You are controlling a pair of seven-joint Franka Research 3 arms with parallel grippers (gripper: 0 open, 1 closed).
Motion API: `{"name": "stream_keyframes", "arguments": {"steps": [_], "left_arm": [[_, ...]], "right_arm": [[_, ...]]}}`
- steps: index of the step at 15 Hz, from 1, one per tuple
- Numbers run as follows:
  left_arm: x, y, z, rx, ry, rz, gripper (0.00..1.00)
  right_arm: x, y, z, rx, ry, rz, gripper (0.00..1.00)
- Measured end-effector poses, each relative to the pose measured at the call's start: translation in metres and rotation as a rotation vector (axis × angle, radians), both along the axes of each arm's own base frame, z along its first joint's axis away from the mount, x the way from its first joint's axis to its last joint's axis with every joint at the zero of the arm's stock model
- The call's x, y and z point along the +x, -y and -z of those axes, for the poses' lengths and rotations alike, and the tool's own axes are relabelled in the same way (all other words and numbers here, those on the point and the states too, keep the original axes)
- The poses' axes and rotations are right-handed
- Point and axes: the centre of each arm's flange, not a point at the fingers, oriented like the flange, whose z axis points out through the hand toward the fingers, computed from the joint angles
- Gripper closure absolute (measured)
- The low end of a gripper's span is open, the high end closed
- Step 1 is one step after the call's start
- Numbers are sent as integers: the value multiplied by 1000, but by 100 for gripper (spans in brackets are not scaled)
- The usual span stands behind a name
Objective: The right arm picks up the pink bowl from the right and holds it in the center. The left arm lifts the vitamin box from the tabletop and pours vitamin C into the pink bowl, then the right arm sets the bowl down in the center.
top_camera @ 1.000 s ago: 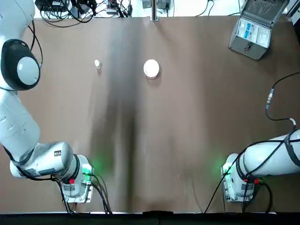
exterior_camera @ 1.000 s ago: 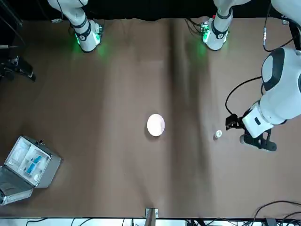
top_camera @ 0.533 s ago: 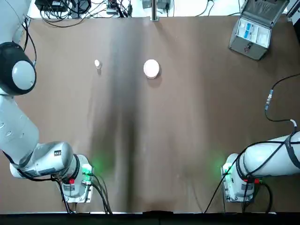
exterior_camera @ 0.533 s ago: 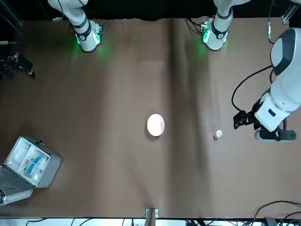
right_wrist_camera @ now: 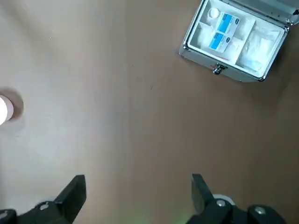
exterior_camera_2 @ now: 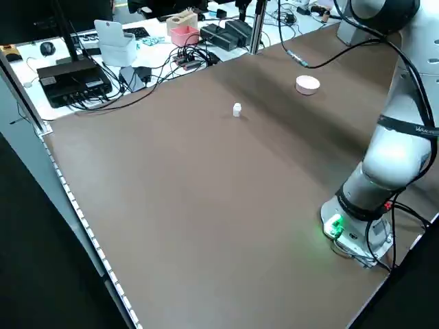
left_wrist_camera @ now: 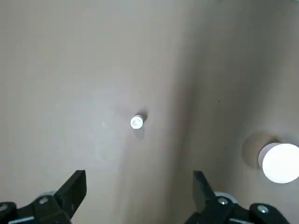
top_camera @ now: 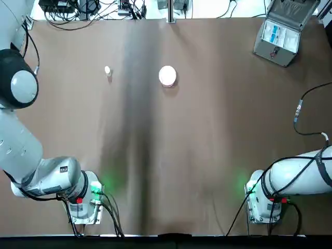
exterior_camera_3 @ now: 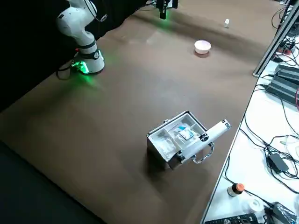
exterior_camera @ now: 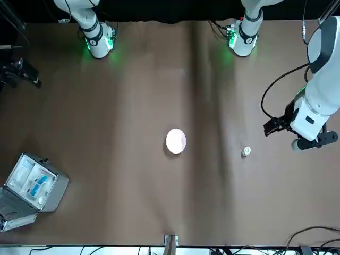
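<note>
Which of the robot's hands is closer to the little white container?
The left: its gripper hangs open high above the white container, on its outer side. The right gripper is farther, beyond the bowl.

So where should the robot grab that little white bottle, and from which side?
Probably around its sides, just below the top, coming from above: the bottle stands upright and narrow, well apart from the bowl, leaving room for a finger either side.
</note>
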Motion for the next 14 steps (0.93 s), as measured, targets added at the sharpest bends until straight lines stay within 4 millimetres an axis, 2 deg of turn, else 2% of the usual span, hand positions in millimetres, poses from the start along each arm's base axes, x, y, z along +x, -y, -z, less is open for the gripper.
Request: {"name": "stream_keyframes", "arguments": {"steps": [6, 10, 14], "left_arm": [[0, -7, -3, 2, 6, 21, 0], [-11, -11, -35, 13, 54, 55, 0], [-25, -27, -58, 39, 66, 144, 0]], "right_arm": [[0, 4, 1, -5, -1, 6, 1], [0, 15, 1, -28, 0, 24, 1], [-1, 21, -1, -28, 1, -2, 1]]}}
